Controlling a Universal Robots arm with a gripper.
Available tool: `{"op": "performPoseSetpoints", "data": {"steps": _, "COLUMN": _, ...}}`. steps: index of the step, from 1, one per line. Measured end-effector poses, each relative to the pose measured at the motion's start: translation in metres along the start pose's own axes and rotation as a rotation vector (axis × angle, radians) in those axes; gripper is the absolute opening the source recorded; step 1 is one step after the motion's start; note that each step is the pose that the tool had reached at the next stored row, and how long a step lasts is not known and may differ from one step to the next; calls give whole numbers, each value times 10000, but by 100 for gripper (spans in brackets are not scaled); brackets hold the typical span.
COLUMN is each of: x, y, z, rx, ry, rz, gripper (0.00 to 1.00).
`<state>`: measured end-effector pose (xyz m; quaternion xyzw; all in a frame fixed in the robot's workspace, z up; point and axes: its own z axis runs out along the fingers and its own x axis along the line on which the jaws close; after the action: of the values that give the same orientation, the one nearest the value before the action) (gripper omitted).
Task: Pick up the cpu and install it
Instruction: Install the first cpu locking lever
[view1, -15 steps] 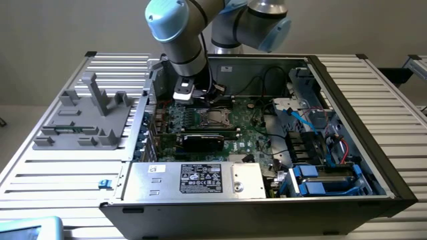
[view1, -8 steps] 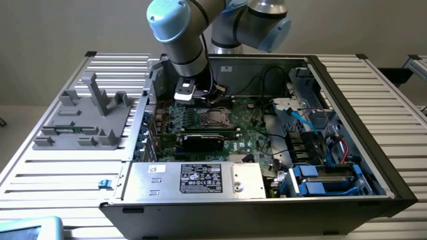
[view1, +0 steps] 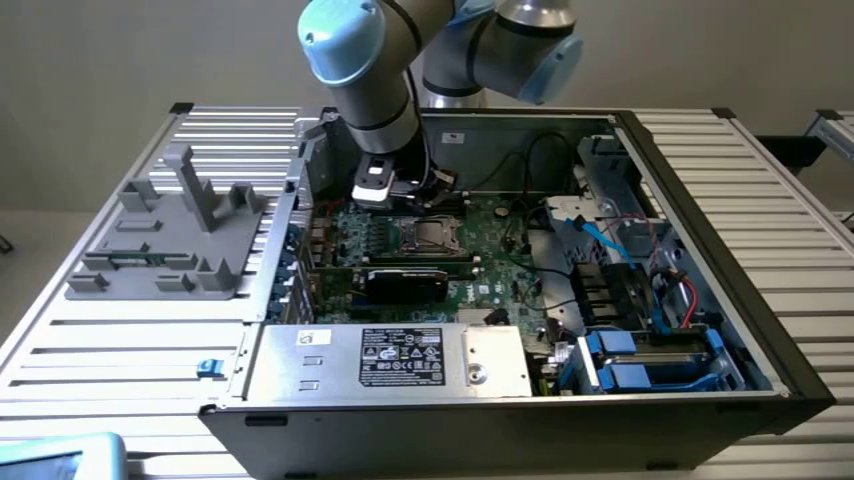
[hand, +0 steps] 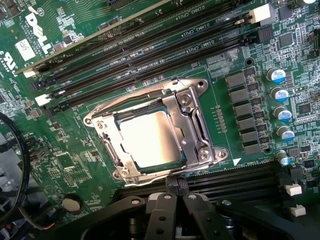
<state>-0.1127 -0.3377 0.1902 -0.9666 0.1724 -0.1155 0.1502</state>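
The cpu (hand: 149, 138), a flat square chip with a shiny silver-beige top, lies flat inside the socket's metal frame (hand: 197, 122) on the green motherboard (hand: 75, 165). In the wrist view my gripper (hand: 173, 187) is shut, its black fingers pressed together just beside the socket's edge with nothing between them. In the exterior view the gripper (view1: 400, 200) hangs low inside the open computer case, just behind the socket (view1: 430, 236).
Long black memory slots (hand: 150, 45) run past the socket, and a row of capacitors (hand: 280, 102) stands beside it. A black card (view1: 407, 283), the silver power supply (view1: 387, 358), and blue cables (view1: 607, 240) crowd the case. A grey fixture (view1: 174, 235) stands at the exterior view's left.
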Motion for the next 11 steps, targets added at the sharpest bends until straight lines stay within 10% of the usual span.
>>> {"op": "performPoseSetpoints", "data": {"steps": 11, "x": 35, "y": -11, "z": 11, "rx": 0, "ry": 0, "rz": 0, "gripper": 11}}
